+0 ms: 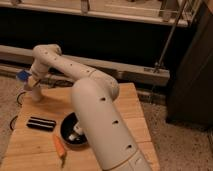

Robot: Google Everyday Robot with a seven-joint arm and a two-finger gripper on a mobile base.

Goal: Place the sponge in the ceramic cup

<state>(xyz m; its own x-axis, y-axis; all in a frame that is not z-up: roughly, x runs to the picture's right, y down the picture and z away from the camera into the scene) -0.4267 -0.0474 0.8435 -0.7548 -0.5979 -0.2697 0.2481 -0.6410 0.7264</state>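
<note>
Sponge (22,75) is hanging in the air at the far left, just past the table's (25,150) back left corner, pinched at the tip of the gripper (28,79). The gripper is sitting closed narrow on the sponge, above and slightly left of the cup (36,93). The cup is standing upright at the back left corner of the table, its rim just under the gripper; the sponge is not inside it, and whether it is touching the rim is hard to tell. A flat black bar (41,123) is lying near the left edge, around mid-depth. An orange carrot-like piece (60,146) is lying near the front edge, just left of the black pan (75,136). The pan is sitting toward the front middle with a small pale item (77,132) inside, partly covered by the arm (100,110). The arm is stretching from the front right across the table up to the back left corner.
</note>
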